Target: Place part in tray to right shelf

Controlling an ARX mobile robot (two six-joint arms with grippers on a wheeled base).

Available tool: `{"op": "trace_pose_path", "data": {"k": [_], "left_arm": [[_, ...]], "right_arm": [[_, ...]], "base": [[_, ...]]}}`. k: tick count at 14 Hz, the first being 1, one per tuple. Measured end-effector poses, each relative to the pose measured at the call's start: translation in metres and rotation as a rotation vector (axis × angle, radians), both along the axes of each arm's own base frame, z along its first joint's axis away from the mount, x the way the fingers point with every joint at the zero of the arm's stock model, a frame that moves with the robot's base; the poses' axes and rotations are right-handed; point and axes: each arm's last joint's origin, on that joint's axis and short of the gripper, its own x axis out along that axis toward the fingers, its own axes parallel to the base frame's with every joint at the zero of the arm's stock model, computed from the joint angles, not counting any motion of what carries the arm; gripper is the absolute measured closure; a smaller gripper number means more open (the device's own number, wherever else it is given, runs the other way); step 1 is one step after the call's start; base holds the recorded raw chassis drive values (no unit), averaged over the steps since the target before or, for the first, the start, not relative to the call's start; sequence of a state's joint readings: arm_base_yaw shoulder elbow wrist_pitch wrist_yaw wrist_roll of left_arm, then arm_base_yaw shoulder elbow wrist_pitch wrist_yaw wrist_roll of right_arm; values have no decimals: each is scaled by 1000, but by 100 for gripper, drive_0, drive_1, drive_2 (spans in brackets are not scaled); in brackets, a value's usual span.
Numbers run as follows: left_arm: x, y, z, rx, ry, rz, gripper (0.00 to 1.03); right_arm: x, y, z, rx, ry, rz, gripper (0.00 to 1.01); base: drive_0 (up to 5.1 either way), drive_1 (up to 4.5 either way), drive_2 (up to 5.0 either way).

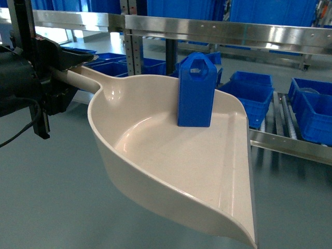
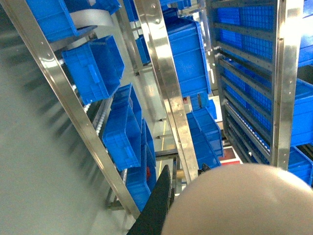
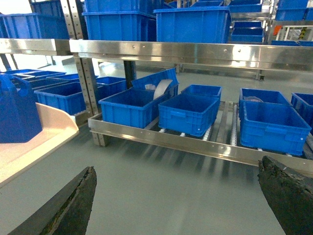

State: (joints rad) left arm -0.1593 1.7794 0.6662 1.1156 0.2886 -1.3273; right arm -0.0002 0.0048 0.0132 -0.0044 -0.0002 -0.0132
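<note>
The beige tray [image 1: 171,155] hangs in the air in the head view, its handle [image 1: 83,79] held at the left by my left gripper [image 1: 65,70], which is shut on it. The small blue part [image 1: 197,91] stands upright inside the tray near its back wall. In the left wrist view, the tray's rounded back [image 2: 244,200] fills the lower right beside one black finger [image 2: 156,205]. My right gripper [image 3: 178,196] is open and holds nothing, low over the floor. To its left are the tray's lip [image 3: 39,142] and the part [image 3: 17,115]. The right shelf [image 3: 195,144] lies ahead.
Several big blue crates [image 3: 188,112] sit on the shelf's roller tracks behind the shiny front rail [image 1: 290,146]. An upper steel rail [image 1: 218,31] carries more crates. Upright posts [image 3: 90,73] stand at the left. Grey floor [image 3: 161,181] stretches in front of the shelf.
</note>
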Motion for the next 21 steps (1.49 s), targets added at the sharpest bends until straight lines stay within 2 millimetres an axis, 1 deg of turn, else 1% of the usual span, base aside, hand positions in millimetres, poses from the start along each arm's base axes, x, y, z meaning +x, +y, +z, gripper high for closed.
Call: {"op": "trace_pose_path", "data": {"k": [16,18,21], "left_arm": [[0,1,0,0,0,3,91],[-1,-3,0,0,1,-16,91],[0,1,0,0,-1,8,91]], "right_arm": [[0,0,0,0,0,0,3],[0,0,0,0,0,0,3],[0,0,0,0,0,0,3]], "base": [[-157,-157,-157],[-17,-17,-17],[0,0,0]]}}
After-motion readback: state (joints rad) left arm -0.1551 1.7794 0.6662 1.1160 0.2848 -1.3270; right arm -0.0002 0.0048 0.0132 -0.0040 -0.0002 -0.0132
